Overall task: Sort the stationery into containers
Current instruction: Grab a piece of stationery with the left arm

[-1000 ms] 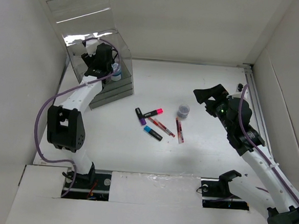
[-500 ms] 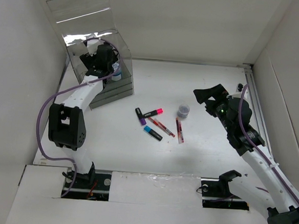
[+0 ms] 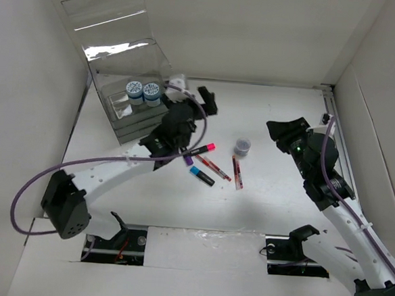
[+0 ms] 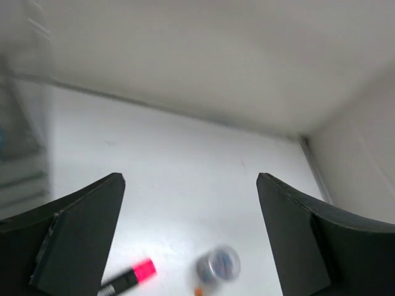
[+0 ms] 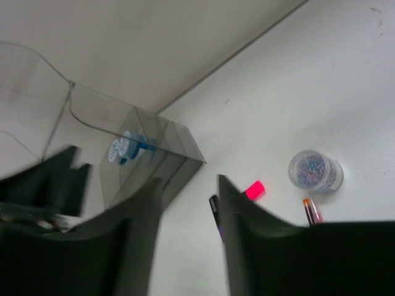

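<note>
The clear organizer [image 3: 122, 112] stands at the back left with its lid up, and two blue-white rolls [image 3: 142, 91] sit inside it. Markers with pink [image 3: 203, 149], purple [image 3: 185, 154] and blue [image 3: 201, 176] caps and four red pens [image 3: 213, 168] lie mid-table. My left gripper [image 3: 193, 92] is open and empty, above the table just right of the organizer. Its wrist view shows the pink marker [image 4: 133, 277] below the open gripper [image 4: 190, 180]. My right gripper [image 3: 285, 127] is open and empty, right of the pens. Its wrist view [image 5: 190, 182] shows the organizer [image 5: 148, 145].
A small round clear jar [image 3: 242, 147] with coloured bits stands right of the markers; it also shows in the left wrist view [image 4: 217, 265] and the right wrist view [image 5: 313, 171]. White walls enclose the table on the left, back and right.
My left gripper has come out of the organizer and swung right over the table. The two rolls now show inside the organizer. My right gripper has shifted slightly to the right.
</note>
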Controlling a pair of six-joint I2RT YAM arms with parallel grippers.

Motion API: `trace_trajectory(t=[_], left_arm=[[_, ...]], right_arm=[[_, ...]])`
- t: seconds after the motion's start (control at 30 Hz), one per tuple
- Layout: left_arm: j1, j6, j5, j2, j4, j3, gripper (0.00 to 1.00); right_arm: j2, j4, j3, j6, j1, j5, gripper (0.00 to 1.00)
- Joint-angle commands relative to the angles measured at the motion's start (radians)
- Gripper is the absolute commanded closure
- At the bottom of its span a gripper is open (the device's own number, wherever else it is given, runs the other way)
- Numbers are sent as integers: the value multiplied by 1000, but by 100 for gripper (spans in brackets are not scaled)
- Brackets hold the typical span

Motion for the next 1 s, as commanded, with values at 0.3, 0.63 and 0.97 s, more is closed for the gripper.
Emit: trace_trajectory(t=[0.3,0.63,0.97], left_arm=[[-225,49,237,432,-44,143,0],[-226,83,214,658,-163,351,0],[-226,103,214,780,-195,447,2]], right_arm=[[-77,1,-18,34,-16,182,1],[-77,-8,-18,34,-26,182,1],[-77,-8,-18,34,-26,164,0]])
